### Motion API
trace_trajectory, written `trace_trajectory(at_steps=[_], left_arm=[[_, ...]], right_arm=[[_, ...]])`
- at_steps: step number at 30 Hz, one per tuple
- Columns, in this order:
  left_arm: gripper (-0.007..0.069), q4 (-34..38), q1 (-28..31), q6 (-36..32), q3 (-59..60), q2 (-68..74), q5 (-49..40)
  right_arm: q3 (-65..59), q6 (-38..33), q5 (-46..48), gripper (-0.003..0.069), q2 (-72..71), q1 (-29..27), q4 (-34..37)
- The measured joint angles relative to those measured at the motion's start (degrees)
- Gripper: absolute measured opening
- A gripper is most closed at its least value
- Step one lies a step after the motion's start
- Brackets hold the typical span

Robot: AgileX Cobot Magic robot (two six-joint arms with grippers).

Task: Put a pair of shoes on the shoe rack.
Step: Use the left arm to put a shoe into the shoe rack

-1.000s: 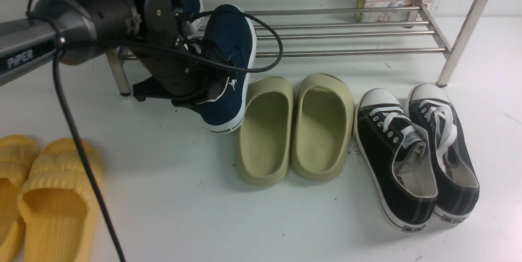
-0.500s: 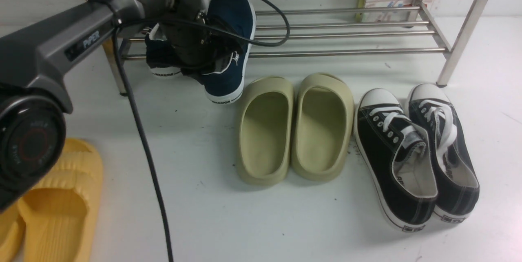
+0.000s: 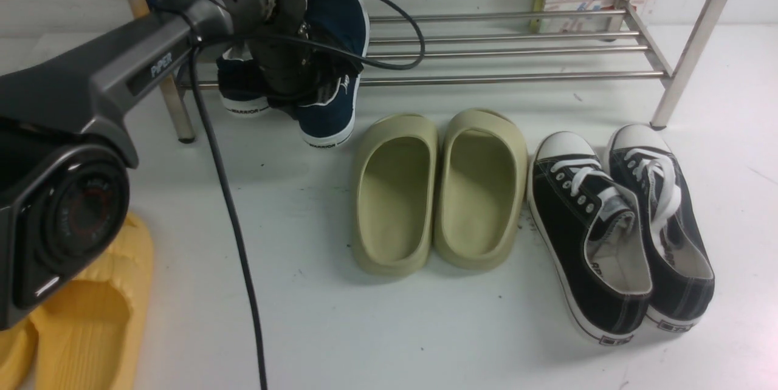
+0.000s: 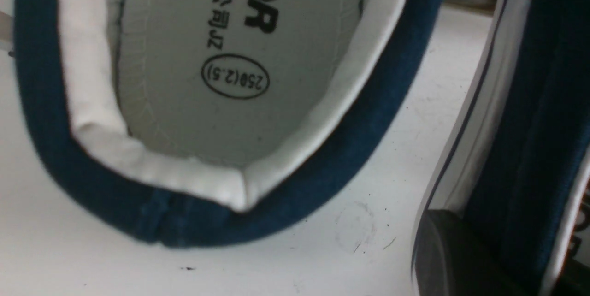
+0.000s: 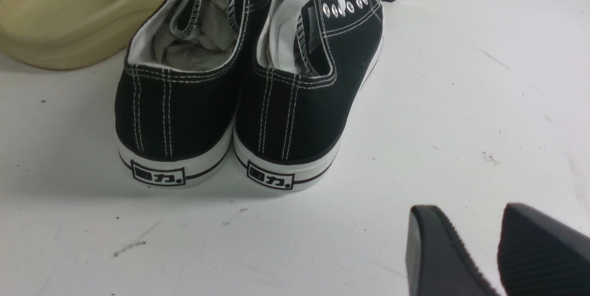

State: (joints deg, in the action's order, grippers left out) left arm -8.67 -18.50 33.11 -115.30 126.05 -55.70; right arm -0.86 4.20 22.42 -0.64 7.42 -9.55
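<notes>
The steel shoe rack [image 3: 516, 49] stands across the back. My left gripper [image 3: 313, 89] is shut on the side wall of a navy blue canvas shoe [image 3: 340, 16]. It holds the shoe toe-first over the rack's lower rails, with the heel sticking out in front. The matching navy shoe [image 3: 240, 83] lies just left of it on the same rails. In the left wrist view the mate's white-lined heel opening [image 4: 230, 79] fills the picture, and the held shoe's wall [image 4: 530, 125] sits between my fingers [image 4: 456, 259]. My right gripper [image 5: 479, 227] is open and empty above the floor.
Beige slippers [image 3: 440, 189] sit in front of the rack's middle. Black lace-up sneakers [image 3: 620, 226] sit right of them, also close in the right wrist view [image 5: 249, 102]. Yellow slippers [image 3: 85, 317] lie at the near left. The left arm's cable [image 3: 231, 226] hangs down.
My left arm has reached farther forward and carried the navy shoe back, from above the floor onto the rack's lower rails beside its mate.
</notes>
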Motion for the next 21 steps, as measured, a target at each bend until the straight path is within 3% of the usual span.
trace_trajectory(at_steps=[3, 12, 21], left_arm=[[0.0097, -0.22, 0.0, 0.21, -0.15, 0.0, 1.33], [0.0363, -0.46, 0.0, 0.29, -0.53, -0.55, 2.12], [0.04, 2.83, 0.0, -3.46, -0.53, -7.2, -2.86]], right_arm=[[0.0, 0.0, 0.0, 0.0246, 0.0, 0.0, 0.0], [0.0, 0.0, 0.0, 0.0246, 0.0, 0.0, 0.0], [0.0, 0.0, 0.0, 0.0246, 0.0, 0.0, 0.0]])
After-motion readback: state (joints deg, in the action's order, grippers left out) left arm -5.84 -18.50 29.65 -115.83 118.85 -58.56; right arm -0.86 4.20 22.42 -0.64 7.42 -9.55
